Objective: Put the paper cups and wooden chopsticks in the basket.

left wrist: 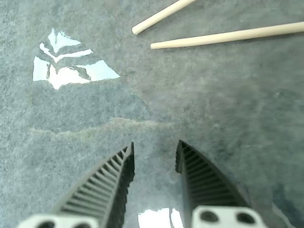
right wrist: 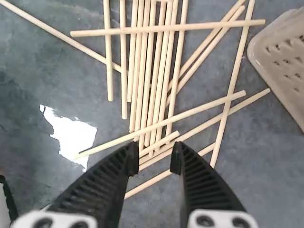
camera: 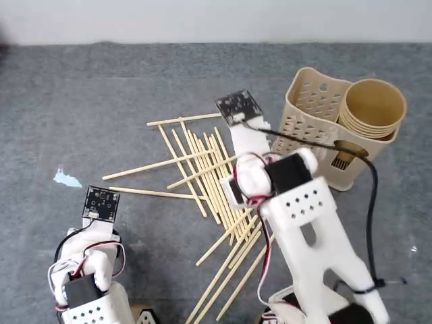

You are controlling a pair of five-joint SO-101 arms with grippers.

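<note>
The right gripper (right wrist: 153,149) hangs with its jaws a little apart and nothing clamped, its tips well above the right-middle part of the scattered wooden chopsticks (right wrist: 147,71). The sticks lie on the grey worktop (camera: 81,88), many side by side in a loose bundle and several crossing it at angles. Just beyond them stands the cream basket (camera: 304,115), with a stack of paper cups (camera: 371,108) already set in 1 of its compartments.

Well apart from the basket, the left gripper (left wrist: 154,147) sits low over bare worktop, jaws apart and empty. The ends of 2 chopsticks and a pale torn scrap (left wrist: 66,66) lie ahead of it.

The sticks look light, stiff and smooth, so they are likely to roll or swing if pinched near an end. A hold across the middle of the parallel bundle seems soundest, though the crossing sticks may drag along.
</note>
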